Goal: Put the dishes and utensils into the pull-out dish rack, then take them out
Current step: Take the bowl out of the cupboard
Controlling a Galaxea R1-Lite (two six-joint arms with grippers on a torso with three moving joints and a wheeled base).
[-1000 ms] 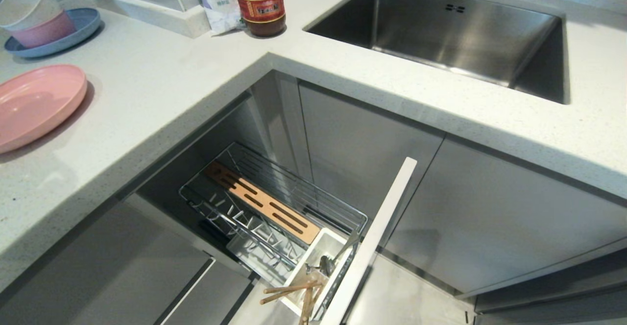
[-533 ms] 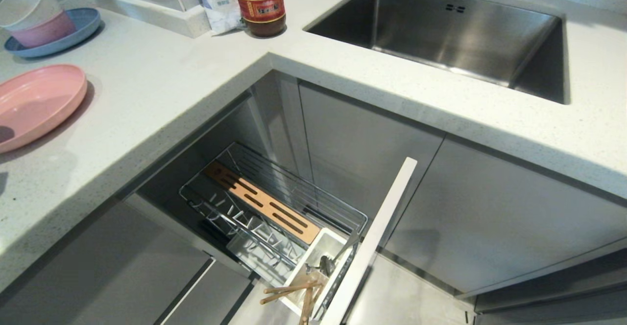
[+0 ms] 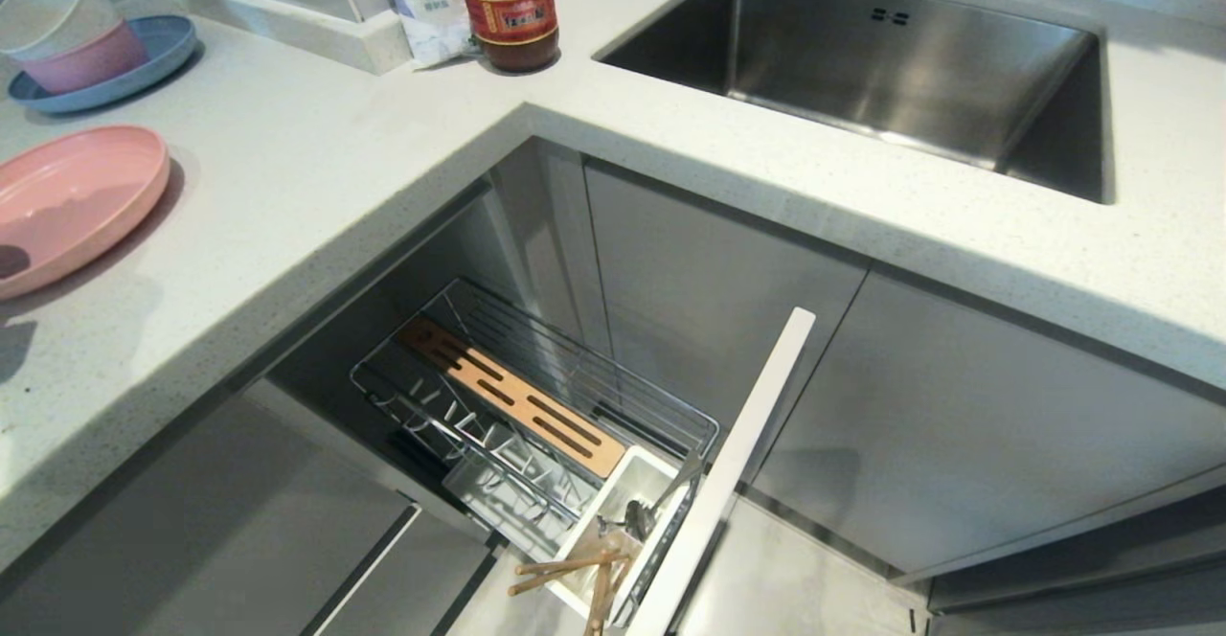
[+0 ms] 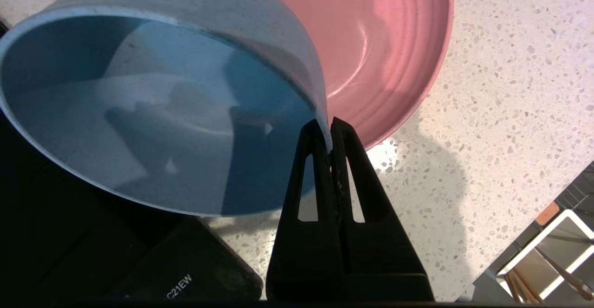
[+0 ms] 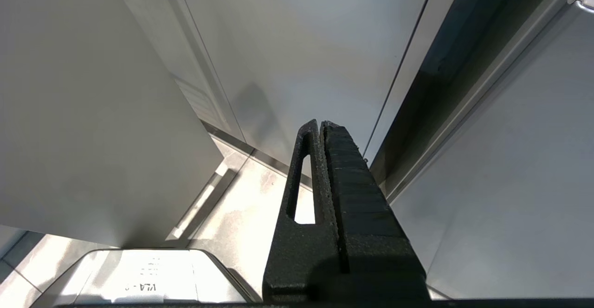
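Since a second ago, a shadow has crept onto the near edge of the pink plate (image 3: 72,200) and the counter (image 3: 316,186) beside it at the far left; nothing else in the head view has shifted, so I read that as my left arm arriving just out of frame.

From the left wrist, the blue-grey bowl (image 4: 158,108) hangs tilted above the plate, its rim pinched in the left gripper (image 4: 330,129), whose jaws are clamped thin on the wall, one finger inside and one outside. The plate lies flat on the counter's left end, below the bowl; whether the two touch I can't quite tell.

Down in the pull-out dish rack (image 3: 536,406), the chopsticks (image 3: 575,574) and a steel spoon (image 3: 640,518) stand in the white utensil cup (image 3: 623,531) at the front corner (the fork I can't pick out). The plate slots are bare.

My judgement: utensils are loaded, the plate is already back on the counter, the bowl is being set down onto it, and the utensils' unloading is left. The right gripper (image 5: 321,125) is closed and empty, parked low by the cabinet fronts.
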